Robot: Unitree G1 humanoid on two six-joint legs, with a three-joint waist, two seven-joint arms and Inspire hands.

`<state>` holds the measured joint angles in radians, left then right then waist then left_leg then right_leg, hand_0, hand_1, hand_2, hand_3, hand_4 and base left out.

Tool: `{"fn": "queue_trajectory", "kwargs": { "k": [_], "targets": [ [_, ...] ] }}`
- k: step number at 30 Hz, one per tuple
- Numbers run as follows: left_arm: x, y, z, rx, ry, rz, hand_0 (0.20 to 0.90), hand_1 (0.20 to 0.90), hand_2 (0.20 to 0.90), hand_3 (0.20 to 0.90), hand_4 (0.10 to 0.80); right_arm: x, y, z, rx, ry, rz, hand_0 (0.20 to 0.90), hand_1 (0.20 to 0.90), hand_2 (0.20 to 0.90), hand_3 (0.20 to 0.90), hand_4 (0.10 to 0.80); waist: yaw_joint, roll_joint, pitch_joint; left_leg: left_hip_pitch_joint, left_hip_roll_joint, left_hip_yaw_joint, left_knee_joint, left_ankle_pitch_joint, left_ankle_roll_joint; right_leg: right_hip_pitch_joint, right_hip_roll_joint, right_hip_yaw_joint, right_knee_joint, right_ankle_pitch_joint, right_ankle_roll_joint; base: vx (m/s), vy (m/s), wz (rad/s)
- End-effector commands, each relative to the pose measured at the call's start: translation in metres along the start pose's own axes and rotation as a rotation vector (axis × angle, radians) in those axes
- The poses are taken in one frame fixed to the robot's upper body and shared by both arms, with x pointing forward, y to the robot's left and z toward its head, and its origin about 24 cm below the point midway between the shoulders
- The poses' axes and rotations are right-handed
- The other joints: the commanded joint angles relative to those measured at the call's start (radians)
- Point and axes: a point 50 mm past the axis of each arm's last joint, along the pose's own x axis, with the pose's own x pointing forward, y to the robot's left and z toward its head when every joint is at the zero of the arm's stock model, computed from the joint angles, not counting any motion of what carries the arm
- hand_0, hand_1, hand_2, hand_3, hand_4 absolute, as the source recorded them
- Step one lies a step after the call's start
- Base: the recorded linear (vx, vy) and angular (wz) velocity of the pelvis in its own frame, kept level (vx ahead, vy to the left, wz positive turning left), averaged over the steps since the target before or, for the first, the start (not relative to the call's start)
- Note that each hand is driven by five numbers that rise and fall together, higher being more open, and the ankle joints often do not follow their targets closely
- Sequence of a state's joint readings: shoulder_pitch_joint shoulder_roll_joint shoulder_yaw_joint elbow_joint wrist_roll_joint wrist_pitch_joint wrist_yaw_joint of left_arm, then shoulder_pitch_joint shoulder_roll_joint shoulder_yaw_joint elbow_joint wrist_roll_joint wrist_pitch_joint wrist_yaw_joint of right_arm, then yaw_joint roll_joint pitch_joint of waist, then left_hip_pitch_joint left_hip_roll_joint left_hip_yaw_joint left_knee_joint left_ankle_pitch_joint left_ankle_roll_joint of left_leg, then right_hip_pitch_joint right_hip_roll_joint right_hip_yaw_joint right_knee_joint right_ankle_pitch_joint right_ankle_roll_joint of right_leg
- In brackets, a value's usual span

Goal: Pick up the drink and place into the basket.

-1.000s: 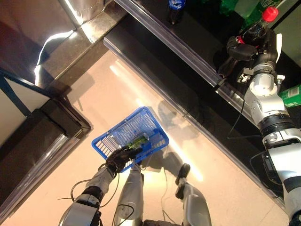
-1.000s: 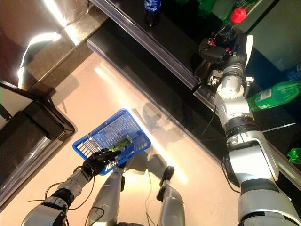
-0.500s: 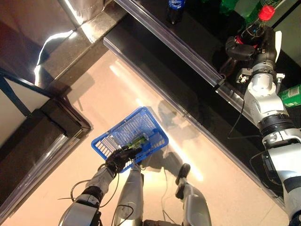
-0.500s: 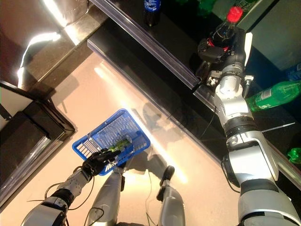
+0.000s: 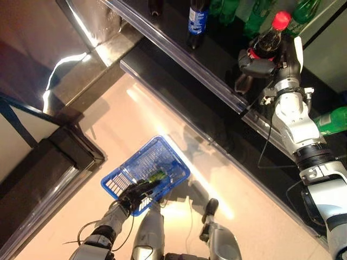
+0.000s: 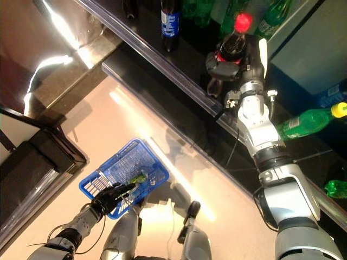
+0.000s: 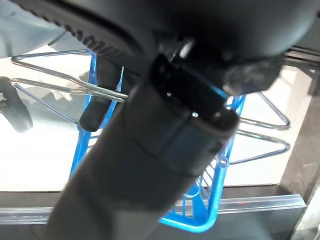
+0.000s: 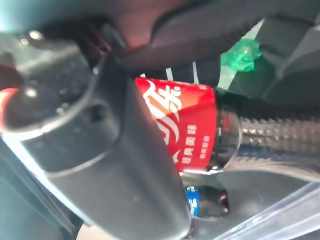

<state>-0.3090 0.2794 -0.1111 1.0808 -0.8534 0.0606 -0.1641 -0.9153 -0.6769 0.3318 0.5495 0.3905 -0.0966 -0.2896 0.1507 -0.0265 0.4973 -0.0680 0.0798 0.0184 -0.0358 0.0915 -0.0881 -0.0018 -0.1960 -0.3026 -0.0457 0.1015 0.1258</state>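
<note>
My right hand (image 5: 261, 62) is shut on a dark cola bottle (image 5: 271, 39) with a red cap and a red label, and holds it upright over the dark shelf at the upper right. The right wrist view shows the red label (image 8: 184, 126) with the hand (image 8: 95, 150) curled round the bottle. My left hand (image 5: 135, 194) is shut on the thin wire handles (image 7: 60, 86) of the blue basket (image 5: 142, 162), which hangs low at the left above the floor. A green drink (image 5: 158, 176) lies in the basket.
The dark shelf (image 5: 217, 49) has a clear front rail (image 5: 179, 54) and runs across the top. A dark bottle with a blue label (image 5: 197, 19) and green bottles (image 5: 255, 12) stand on it. A green bottle (image 5: 332, 120) lies at the right. A dark cabinet (image 5: 49, 162) stands at the left.
The camera has tilted up and shows more of the shelf. My right hand has moved a little to the left with the cola bottle in it. The basket hangs as before.
</note>
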Motion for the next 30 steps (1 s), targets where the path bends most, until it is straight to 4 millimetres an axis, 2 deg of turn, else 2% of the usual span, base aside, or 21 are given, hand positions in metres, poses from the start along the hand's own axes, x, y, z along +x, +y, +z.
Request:
{"fn": "queue_trajectory", "kwargs": {
  "k": [1,10,18,27,30],
  "targets": [
    [-0.021,0.042,-0.042,0.120,0.127,0.087,0.300,0.300,0.300,0.200,0.100,0.001,-0.026,0.043,-0.017,-0.254,-0.046,0.300,0.300,0.300,0.200,0.100,-0.016,-0.016,-0.270,0.035,-0.039,0.057,-0.052,-0.047,0.030,-0.014,0.009,0.005,0.034,-0.030,0.038,0.068,0.010,0.03],
    [-0.023,0.039,-0.047,0.046,0.107,0.072,0.300,0.300,0.300,0.200,0.100,-0.020,-0.008,0.025,-0.004,-0.223,0.043,0.300,0.300,0.300,0.200,0.100,-0.021,-0.022,-0.346,0.088,-0.034,0.061,-0.052,-0.062,0.025,0.055,0.014,-0.008,0.004,-0.038,0.030,0.068,0.008,0.00],
    [-0.021,0.030,-0.044,0.010,0.070,0.036,0.300,0.300,0.300,0.200,0.100,-0.036,0.006,0.022,0.028,-0.233,0.106,0.300,0.300,0.300,0.200,0.100,-0.008,-0.023,-0.375,0.113,-0.035,0.032,-0.052,-0.066,0.024,0.101,0.025,-0.026,0.012,-0.071,0.014,0.013,-0.013,0.01],
    [-0.019,0.011,-0.026,-0.058,-0.037,-0.089,0.300,0.300,0.300,0.200,0.100,-0.057,0.024,0.024,0.118,-0.277,0.242,0.300,0.300,0.300,0.200,0.100,0.012,-0.029,-0.383,0.133,-0.045,0.002,-0.052,-0.065,0.032,0.145,0.039,-0.042,0.003,-0.083,0.004,0.003,-0.022,0.04],
    [-0.020,-0.003,-0.014,-0.075,-0.094,-0.178,0.300,0.300,0.300,0.200,0.100,-0.063,0.031,0.027,0.170,-0.295,0.277,0.300,0.300,0.300,0.200,0.100,0.032,-0.041,-0.385,0.130,-0.046,-0.005,-0.052,-0.061,0.027,0.162,0.044,-0.057,-0.018,-0.075,0.006,-0.028,-0.051,0.04]
  ]
}}
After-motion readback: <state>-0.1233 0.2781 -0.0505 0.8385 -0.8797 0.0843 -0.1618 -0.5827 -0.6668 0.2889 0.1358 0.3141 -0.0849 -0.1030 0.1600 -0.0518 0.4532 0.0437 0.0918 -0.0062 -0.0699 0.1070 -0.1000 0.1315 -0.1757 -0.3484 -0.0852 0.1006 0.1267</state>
